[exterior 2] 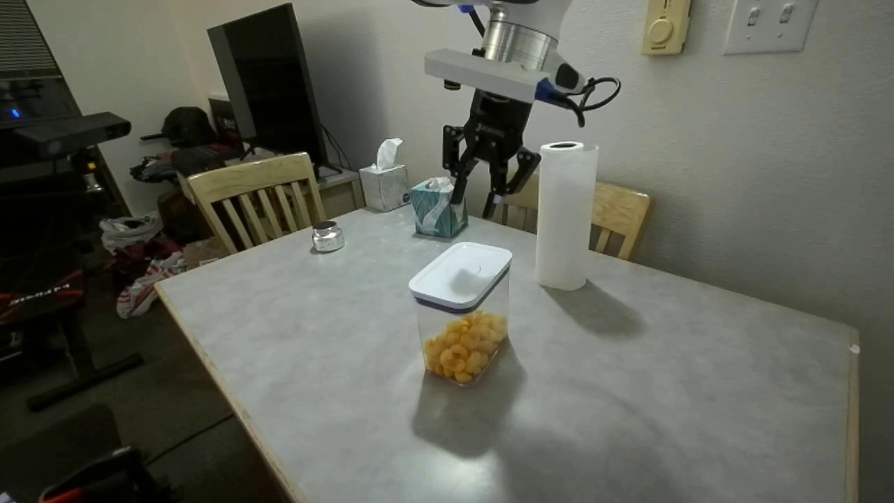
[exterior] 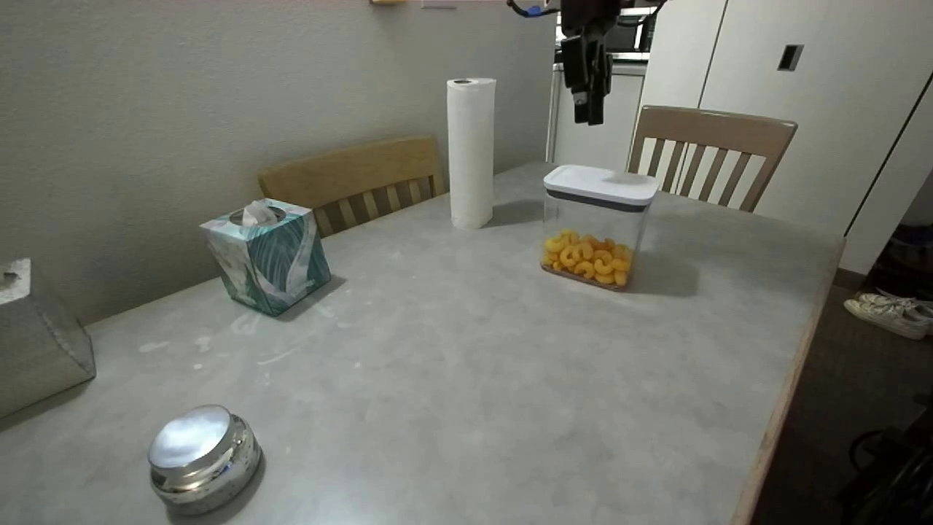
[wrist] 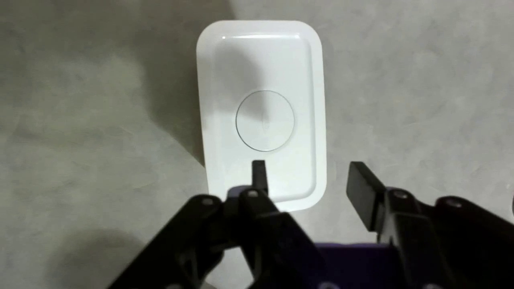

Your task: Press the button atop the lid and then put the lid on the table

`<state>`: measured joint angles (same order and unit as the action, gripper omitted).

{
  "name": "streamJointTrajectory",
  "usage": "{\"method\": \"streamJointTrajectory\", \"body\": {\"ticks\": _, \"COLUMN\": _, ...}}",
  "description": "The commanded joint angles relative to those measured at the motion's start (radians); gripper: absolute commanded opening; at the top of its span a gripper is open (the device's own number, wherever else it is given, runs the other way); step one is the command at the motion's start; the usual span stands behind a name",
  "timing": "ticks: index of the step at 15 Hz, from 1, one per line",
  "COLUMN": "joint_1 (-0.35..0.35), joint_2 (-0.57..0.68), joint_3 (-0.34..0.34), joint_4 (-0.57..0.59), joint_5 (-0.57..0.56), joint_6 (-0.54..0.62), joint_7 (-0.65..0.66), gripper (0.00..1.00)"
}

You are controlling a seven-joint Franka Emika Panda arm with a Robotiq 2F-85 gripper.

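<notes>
Fingers [wrist: 363,196] stood apart with nothing between them, pointing down above the lid [exterior: 601,184], which sat flat on the clear container [exterior: 590,219] on the table [exterior: 452,379]. From left to right in the wrist view, one tip showed against the lid, just short of the single button [wrist: 265,121], and its partner showed past the lid's edge, against the table. To press well, it seemed best to bring both tips together first, so that they met the button as one blunt point; spread that way, they risked straddling it or touching down on plain lid. Next, that joined tip needed centring over the circle and lowering slowly, straight down, since an off-centre push could have tipped or slid the container. A short, light press looked likely to be enough, and if the button popped up it would probably serve as a knob for lifting the lid away.

Counted from left to right in an exterior view, there were one grey tissue box [exterior: 40,350], one metal jar [exterior: 204,456], one teal tissue box [exterior: 273,255], one wooden chair [exterior: 350,171], one paper towel roll [exterior: 471,153], one container under one lid, and a second wooden chair [exterior: 718,129]. Yellow pasta pieces [exterior: 587,257] lay heaped in the container, too many overlapping to count.
</notes>
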<state>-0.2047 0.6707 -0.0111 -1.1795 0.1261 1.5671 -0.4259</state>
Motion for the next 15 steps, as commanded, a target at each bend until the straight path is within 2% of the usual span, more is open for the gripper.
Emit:
{"method": "streamJointTrajectory", "body": {"ticks": 1, "joint_1": -0.01, "joint_2": -0.021, "joint_3": 0.007, "joint_4": -0.042, "joint_5": 0.006, "joint_6": 0.017, "joint_7": 0.014, "gripper": 0.24}}
{"method": "streamJointTrajectory", "body": {"ticks": 4, "joint_1": -0.004, "joint_2": -0.027, "joint_3": 0.007, "joint_4": -0.063, "joint_5": 0.007, "joint_6": 0.02, "joint_7": 0.033, "gripper": 0.04}}
{"method": "streamJointTrajectory", "body": {"ticks": 5, "joint_1": -0.003, "joint_2": -0.031, "joint_3": 0.007, "joint_4": -0.074, "joint_5": 0.008, "joint_6": 0.026, "joint_7": 0.038, "gripper": 0.01}}
{"method": "streamJointTrajectory", "body": {"ticks": 15, "joint_1": -0.001, "joint_2": -0.092, "joint_3": 0.0, "joint_4": -0.235, "joint_5": 0.02, "joint_6": 0.132, "joint_7": 0.098, "gripper": 0.0}}
